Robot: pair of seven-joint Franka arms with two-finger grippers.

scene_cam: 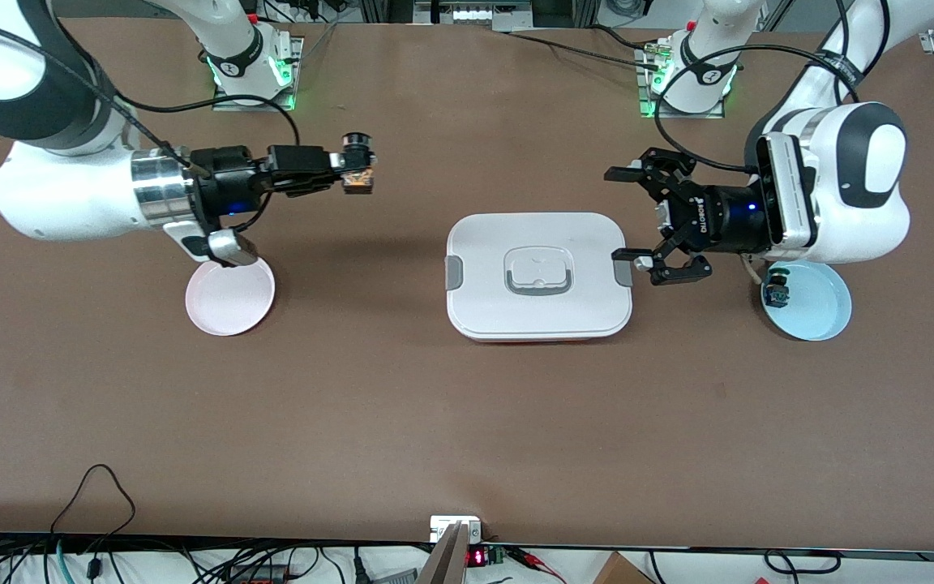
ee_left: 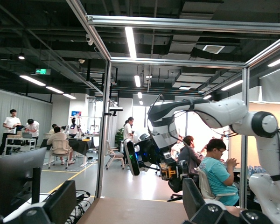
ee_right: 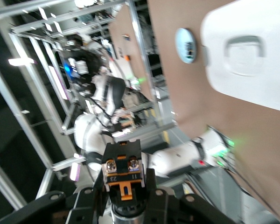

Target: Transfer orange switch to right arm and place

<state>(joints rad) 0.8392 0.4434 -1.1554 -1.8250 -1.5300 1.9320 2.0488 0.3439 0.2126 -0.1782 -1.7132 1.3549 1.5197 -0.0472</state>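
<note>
Orange switch clamped in right pincer, left pincer spread wide, empty

"ROBOTIQ" on the left gripper; "23" and "11" on the orange switch.

counter: matt brown, smooth, faintly scuffed | lidded box: white plastic, satin, grey clips | pink plate: smooth, slight sheen | blue plate: glossy | right arm: glossy white shell, polished metal wrist ring | left claw: matt black | orange switch: black and orange plastic, brass-looking contacts
</note>
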